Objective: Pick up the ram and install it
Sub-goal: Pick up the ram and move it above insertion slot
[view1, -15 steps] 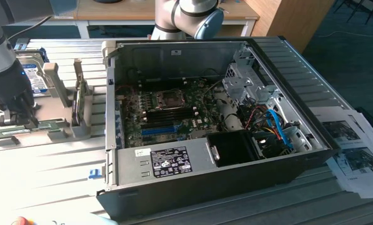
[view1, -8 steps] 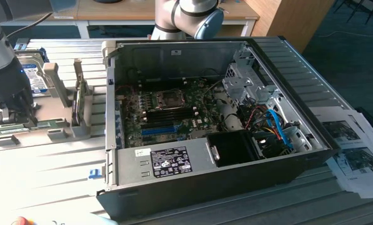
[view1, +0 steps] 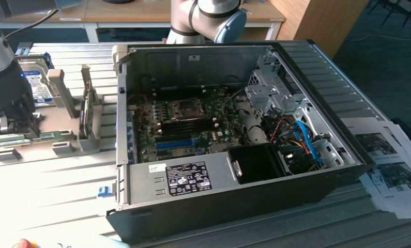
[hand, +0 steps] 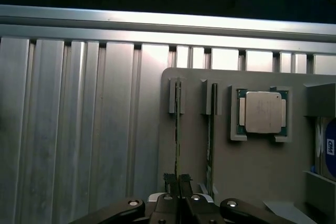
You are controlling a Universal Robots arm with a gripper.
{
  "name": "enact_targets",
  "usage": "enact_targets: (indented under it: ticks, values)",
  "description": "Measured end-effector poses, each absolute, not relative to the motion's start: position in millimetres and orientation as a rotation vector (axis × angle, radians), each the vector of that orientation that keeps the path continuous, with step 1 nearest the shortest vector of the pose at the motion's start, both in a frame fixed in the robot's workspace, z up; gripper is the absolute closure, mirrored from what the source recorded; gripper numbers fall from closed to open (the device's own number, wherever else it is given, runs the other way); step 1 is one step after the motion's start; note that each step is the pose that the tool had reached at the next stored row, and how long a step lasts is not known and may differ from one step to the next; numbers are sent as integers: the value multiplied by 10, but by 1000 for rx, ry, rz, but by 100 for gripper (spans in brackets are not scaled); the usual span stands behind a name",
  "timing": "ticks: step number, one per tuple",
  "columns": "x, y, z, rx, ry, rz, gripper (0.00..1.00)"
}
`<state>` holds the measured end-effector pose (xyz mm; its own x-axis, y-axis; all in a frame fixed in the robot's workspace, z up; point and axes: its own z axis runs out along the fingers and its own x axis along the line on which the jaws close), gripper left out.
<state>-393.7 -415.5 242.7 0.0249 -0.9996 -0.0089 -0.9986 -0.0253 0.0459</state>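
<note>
The ram (hand: 177,129) stands on its edge in a slot of the grey holder (hand: 262,171), seen as a thin green strip. My gripper (hand: 177,181) is shut on its near end, the two dark fingers pressed together around the board. In the exterior view the gripper (view1: 15,124) hangs low over the holder at that view's left, with the green ram (view1: 43,137) under it. The open computer case (view1: 329,67) lies in the middle, its motherboard (view1: 191,124) with dark memory slots facing up.
A second stick (hand: 211,129) stands in the neighbouring slot, and a square silver processor (hand: 261,112) sits beside it. A hard drive (view1: 36,85) leans in the holder behind the gripper. Printed papers (view1: 391,165) lie at the exterior view's right.
</note>
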Motion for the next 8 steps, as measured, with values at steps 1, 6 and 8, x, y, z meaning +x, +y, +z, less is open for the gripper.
enact_targets:
  ticks: [1, 6, 8]
  values:
    - [-3937, -4155, 2435, 2230, -2174, -60, 88]
    - [-3937, -4155, 2475, 2230, -2174, -60, 88]
    - [-3937, -4155, 2495, 2230, -2174, -60, 88]
